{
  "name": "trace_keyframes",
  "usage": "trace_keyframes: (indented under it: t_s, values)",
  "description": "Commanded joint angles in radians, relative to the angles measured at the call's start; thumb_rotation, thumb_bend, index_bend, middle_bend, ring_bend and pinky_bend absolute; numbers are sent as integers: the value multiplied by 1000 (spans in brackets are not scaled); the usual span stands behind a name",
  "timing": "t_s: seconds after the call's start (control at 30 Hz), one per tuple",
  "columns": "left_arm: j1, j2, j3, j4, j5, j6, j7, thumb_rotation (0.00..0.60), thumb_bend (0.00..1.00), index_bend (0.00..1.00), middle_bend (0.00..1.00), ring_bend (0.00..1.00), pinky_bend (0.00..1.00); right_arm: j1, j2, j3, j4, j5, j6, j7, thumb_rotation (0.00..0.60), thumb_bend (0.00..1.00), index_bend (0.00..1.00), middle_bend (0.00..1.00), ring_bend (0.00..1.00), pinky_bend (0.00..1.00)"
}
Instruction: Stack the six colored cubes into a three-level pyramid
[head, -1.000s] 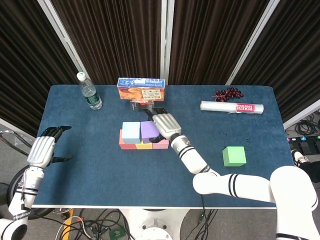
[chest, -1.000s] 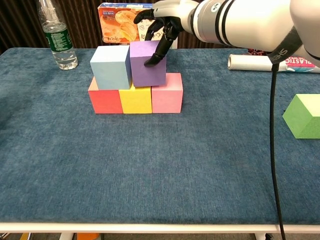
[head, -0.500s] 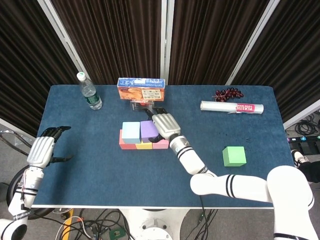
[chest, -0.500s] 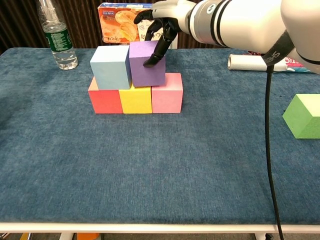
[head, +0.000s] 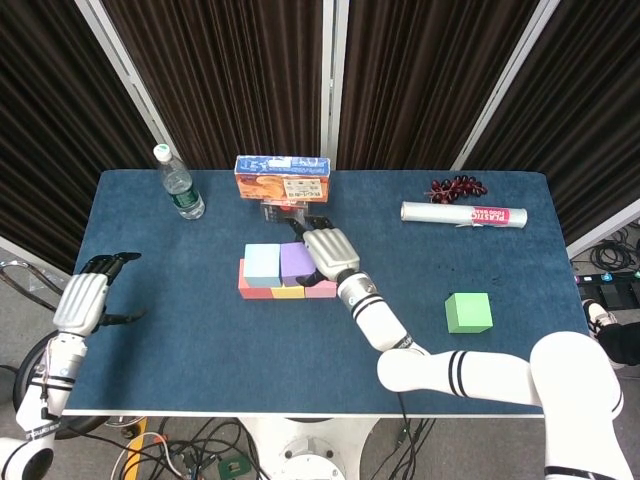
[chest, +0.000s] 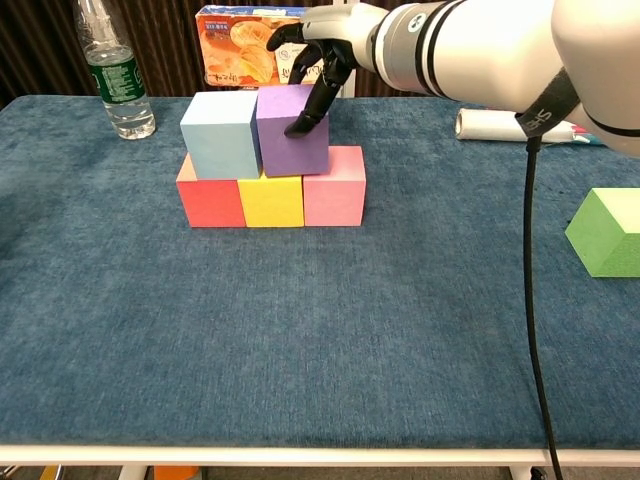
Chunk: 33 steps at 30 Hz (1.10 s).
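I count five cubes placed: red (chest: 210, 203), yellow (chest: 272, 201) and pink (chest: 334, 187) below, blue (chest: 221, 135) and purple (chest: 291, 130) above. My right robot hand (chest: 312, 60) touches the purple cube's side, seemingly gripping rather than nudging. The left robot hand (head: 84, 300) idles with nothing in it, fingers apart. The green cube (head: 468, 312) waits at four o'clock on the counter (head: 200, 340).

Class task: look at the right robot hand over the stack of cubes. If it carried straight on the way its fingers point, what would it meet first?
The right robot hand points down and leftward onto the purple cube; one finger already seems to touch its near face, so that cube comes first. Depth is hard to judge.
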Motion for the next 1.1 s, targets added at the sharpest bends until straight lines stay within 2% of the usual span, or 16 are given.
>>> trace_keyframes:
  t_s: [0.03, 1.1]
  values:
    - [-2, 1, -3, 2, -2, -5, -2, 600, 84, 187, 216, 211, 164, 1, -3, 1, 1, -1, 2, -3, 600, 171, 0, 347, 31, 0]
    - [5, -5, 0, 14, 8, -2, -16, 600, 84, 186, 216, 211, 164, 0, -25, 14, -21, 44, 60, -61, 600, 164, 0, 332, 16, 0]
